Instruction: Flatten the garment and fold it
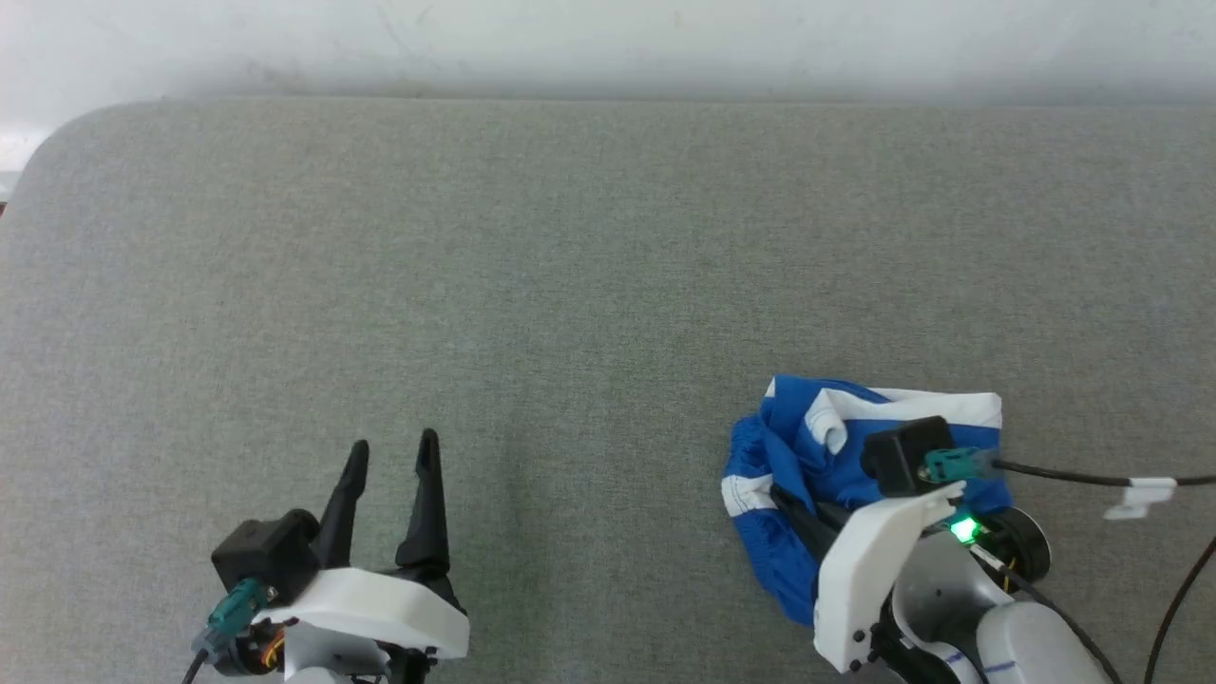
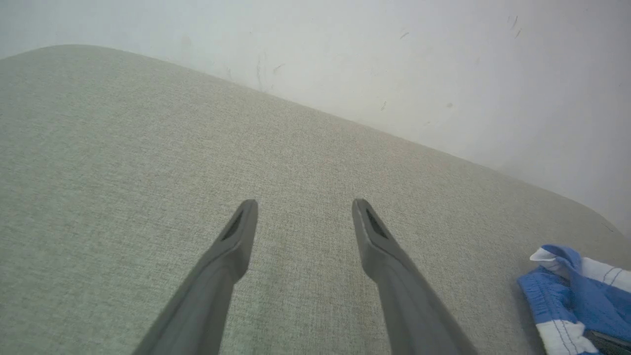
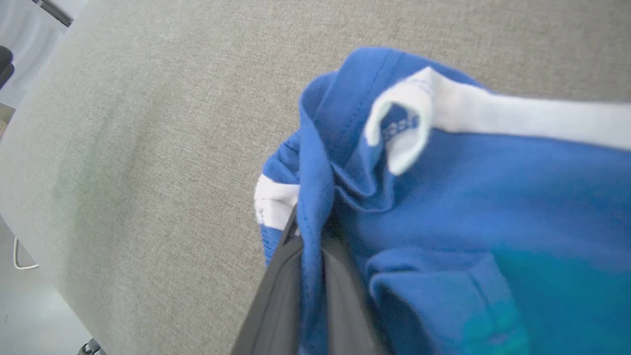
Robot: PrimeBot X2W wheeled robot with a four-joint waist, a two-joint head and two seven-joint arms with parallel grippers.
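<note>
The garment (image 1: 807, 446), bright blue shorts with white trim, lies crumpled in a heap at the near right of the grey cloth-covered table (image 1: 570, 285). My right gripper (image 1: 781, 496) reaches into the heap's left side; the right wrist view shows it (image 3: 313, 236) shut on a fold of the blue garment (image 3: 443, 197), the cloth pinched between the two dark fingers and hiding their tips. My left gripper (image 1: 394, 442) stands open at the near left, well apart from the heap. Its wrist view shows that gripper (image 2: 304, 204) over bare table, with the garment (image 2: 577, 296) at the right edge.
A pale wall (image 1: 608, 47) runs along the table's far edge. The table's far left corner (image 1: 57, 142) is rounded. A black cable with a white tag (image 1: 1140, 492) trails over the table at the right. Floor (image 3: 29, 305) lies beyond the table's edge.
</note>
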